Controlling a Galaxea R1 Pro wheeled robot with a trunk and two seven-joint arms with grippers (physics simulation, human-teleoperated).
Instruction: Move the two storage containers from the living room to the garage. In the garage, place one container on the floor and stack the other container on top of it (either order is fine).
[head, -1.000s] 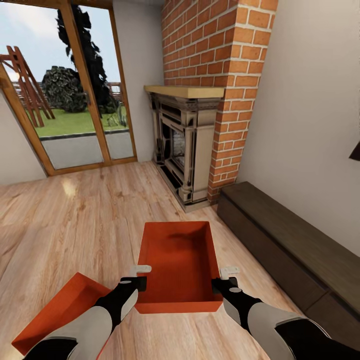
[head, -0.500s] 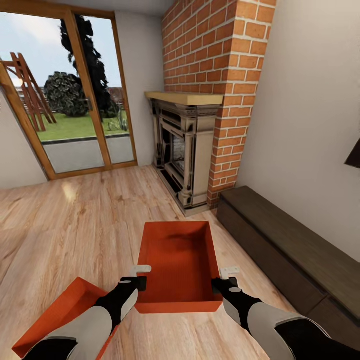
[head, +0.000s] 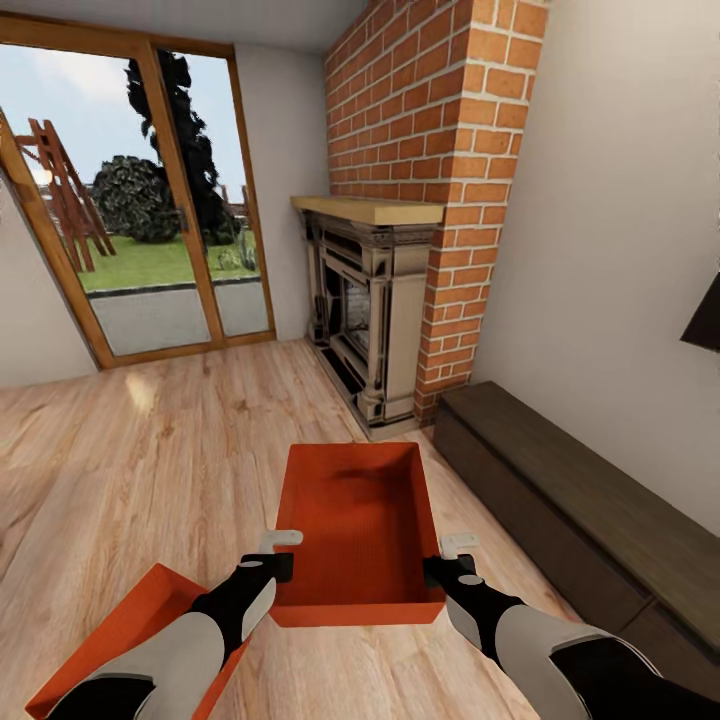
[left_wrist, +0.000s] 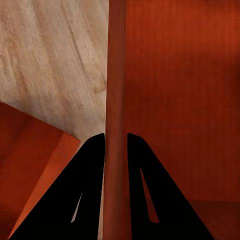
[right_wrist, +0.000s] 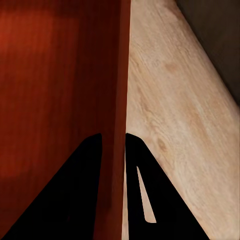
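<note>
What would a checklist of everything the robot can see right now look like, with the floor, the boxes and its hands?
Surface: light wood-plank floor, living room, not the garage.
Job's things: one open orange-red plastic bin held up in front of the robot; second orange-red bin lying on the planks under the left arm.
Clutter: nothing seen.
Grippers: left gripper shut on the held bin's left wall; right gripper shut on its right wall, one finger inside and one outside.
Cables: nothing seen.
Surroundings: brick fireplace, wood-framed glass doors, dark low bench along the right wall.
</note>
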